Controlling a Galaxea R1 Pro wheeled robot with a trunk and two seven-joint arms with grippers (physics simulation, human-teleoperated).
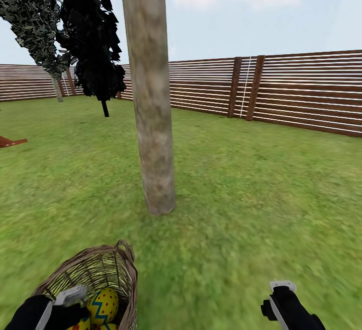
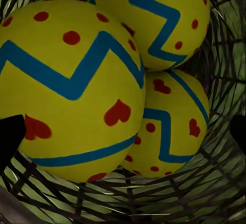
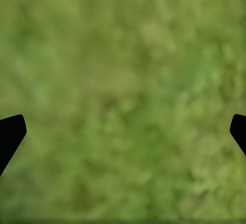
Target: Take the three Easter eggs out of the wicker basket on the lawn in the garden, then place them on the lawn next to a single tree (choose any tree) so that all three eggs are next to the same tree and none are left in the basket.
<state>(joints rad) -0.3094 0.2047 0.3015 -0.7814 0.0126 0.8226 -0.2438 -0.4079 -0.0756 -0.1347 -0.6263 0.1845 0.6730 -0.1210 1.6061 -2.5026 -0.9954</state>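
The wicker basket [image 1: 103, 269] sits on the lawn [image 1: 261, 194] at the lower left, a short way in front of the tree [image 1: 151, 118], whose thick pale trunk rises mid-view. Three yellow Easter eggs with blue zigzags and red dots lie together inside: a large near one [image 2: 72, 85], one behind [image 2: 159, 14] and one beside [image 2: 171, 126]. One egg [image 1: 104, 305] shows clearly in the head view, the others only in part. My left gripper [image 1: 75, 307] [image 2: 123, 134] hangs open just above the eggs, holding none. My right gripper [image 1: 279, 297] [image 3: 123, 134] is open over bare grass at the lower right.
A brown slat fence [image 1: 301, 93] closes the yard behind. A small all-black tree [image 1: 95, 43] and a leafy tree with a thin trunk [image 1: 56, 86] stand at the back left. A reddish wooden piece [image 1: 10, 142] juts in at the left edge. Open grass lies right of the trunk.
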